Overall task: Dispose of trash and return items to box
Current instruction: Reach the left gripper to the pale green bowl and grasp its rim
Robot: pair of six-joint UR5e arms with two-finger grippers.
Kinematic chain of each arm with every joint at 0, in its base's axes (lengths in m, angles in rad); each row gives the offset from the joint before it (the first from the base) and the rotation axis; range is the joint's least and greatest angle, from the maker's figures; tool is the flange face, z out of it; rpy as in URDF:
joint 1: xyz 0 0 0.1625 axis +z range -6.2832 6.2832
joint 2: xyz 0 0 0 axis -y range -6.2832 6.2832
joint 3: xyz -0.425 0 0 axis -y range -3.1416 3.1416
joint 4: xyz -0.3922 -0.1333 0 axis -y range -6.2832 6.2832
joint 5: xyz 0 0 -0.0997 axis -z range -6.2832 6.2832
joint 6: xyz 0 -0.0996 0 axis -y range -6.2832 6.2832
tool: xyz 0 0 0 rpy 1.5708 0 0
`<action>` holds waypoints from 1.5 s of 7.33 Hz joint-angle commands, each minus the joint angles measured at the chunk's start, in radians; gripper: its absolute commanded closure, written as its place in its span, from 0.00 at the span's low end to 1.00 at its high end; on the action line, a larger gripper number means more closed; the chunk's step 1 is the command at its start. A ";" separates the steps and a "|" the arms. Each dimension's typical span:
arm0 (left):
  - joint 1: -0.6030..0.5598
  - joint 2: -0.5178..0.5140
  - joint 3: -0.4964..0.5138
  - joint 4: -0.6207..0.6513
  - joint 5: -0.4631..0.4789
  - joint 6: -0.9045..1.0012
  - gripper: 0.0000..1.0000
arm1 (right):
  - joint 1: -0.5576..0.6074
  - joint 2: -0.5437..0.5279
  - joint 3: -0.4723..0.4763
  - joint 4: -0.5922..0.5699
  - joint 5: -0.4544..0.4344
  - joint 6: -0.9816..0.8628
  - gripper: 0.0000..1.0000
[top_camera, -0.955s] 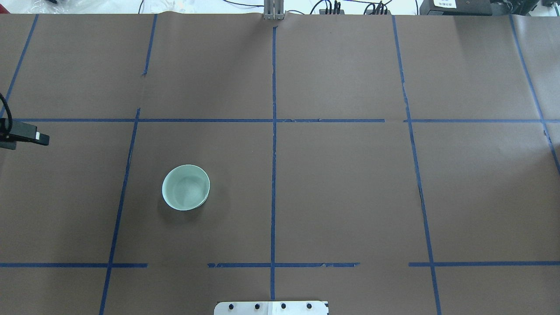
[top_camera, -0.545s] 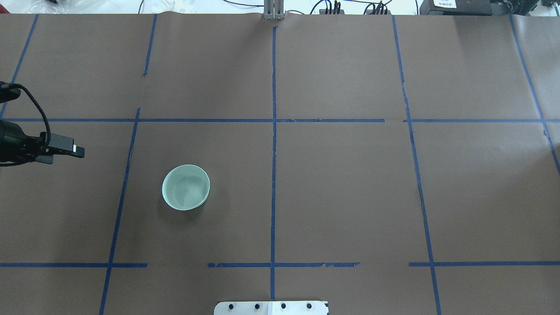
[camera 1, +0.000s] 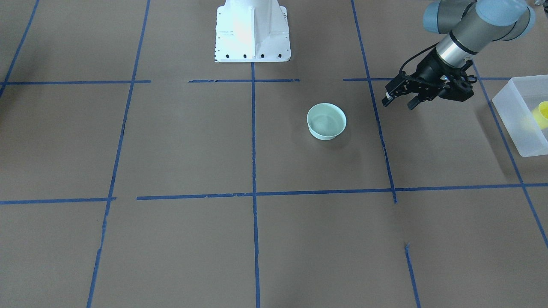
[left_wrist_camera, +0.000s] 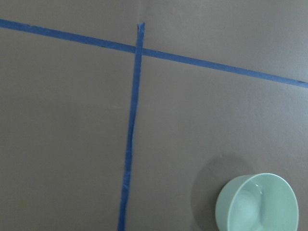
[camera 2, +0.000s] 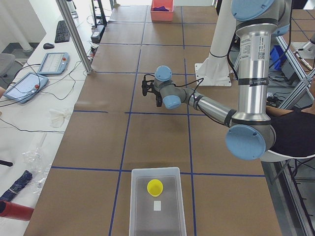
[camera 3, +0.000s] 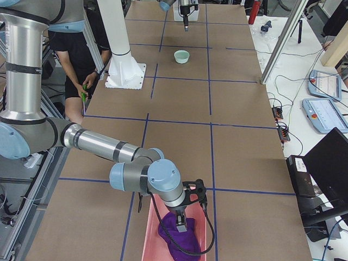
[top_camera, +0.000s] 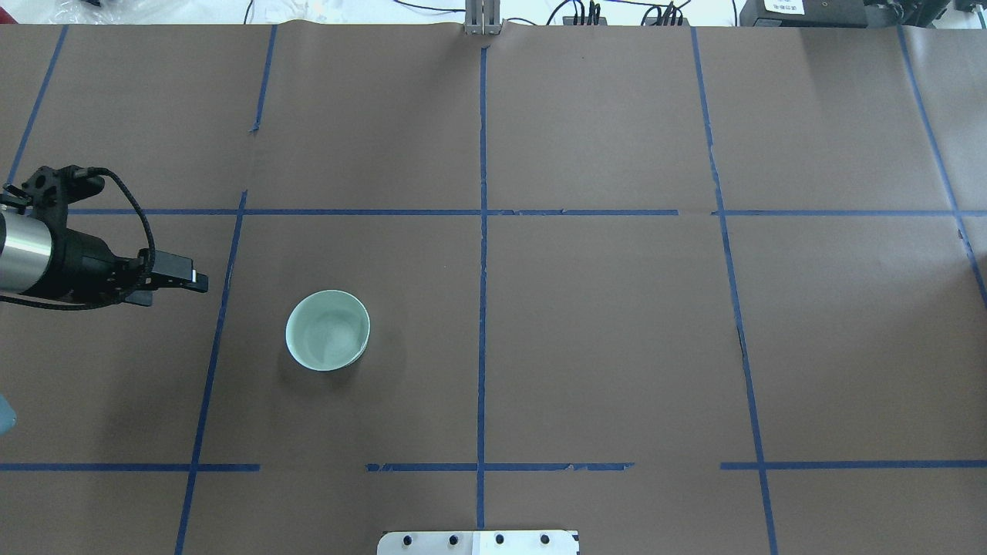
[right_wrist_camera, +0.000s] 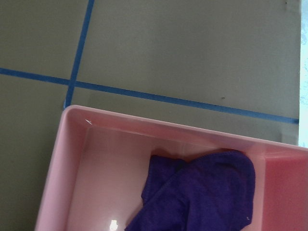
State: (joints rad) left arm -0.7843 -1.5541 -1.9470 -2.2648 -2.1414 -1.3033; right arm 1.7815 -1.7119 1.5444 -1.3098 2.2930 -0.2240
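A pale green bowl point(top_camera: 328, 330) stands upright and empty on the brown table; it also shows in the front view point(camera 1: 326, 121) and the left wrist view point(left_wrist_camera: 256, 202). My left gripper point(top_camera: 176, 291) hovers left of the bowl, apart from it, open and empty point(camera 1: 399, 104). The yellow cup point(camera 2: 155, 187) lies inside the translucent white box point(camera 2: 134, 206) at the table's left end, also in the front view point(camera 1: 543, 114). My right gripper point(camera 3: 181, 224) hangs over a pink bin point(right_wrist_camera: 72, 159) that holds a purple cloth point(right_wrist_camera: 202, 192); I cannot tell whether it is open or shut.
The white robot base point(camera 1: 252, 30) stands at the table's near edge. A small white piece point(camera 2: 157, 205) lies in the box beside the cup. A person point(camera 3: 76, 60) stands behind the base. Blue tape lines grid the brown table cover.
My left arm has swung in from the left edge of the overhead view toward the bowl. The bowl has not moved.
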 commanded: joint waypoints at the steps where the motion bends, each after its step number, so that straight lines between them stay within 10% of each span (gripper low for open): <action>1: 0.118 -0.044 -0.001 0.011 0.099 -0.106 0.00 | -0.094 -0.002 0.045 0.000 0.049 0.174 0.00; 5: 0.209 -0.190 -0.004 0.304 0.251 -0.109 0.00 | -0.249 -0.008 0.186 0.000 0.077 0.493 0.00; 9: 0.275 -0.222 0.058 0.312 0.322 -0.149 0.00 | -0.271 0.000 0.240 0.010 0.114 0.580 0.00; 11: 0.283 -0.224 0.069 0.312 0.322 -0.149 0.25 | -0.277 0.001 0.240 0.009 0.115 0.580 0.00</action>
State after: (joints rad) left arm -0.5062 -1.7749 -1.8860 -1.9530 -1.8236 -1.4517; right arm 1.5077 -1.7113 1.7828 -1.3005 2.4071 0.3551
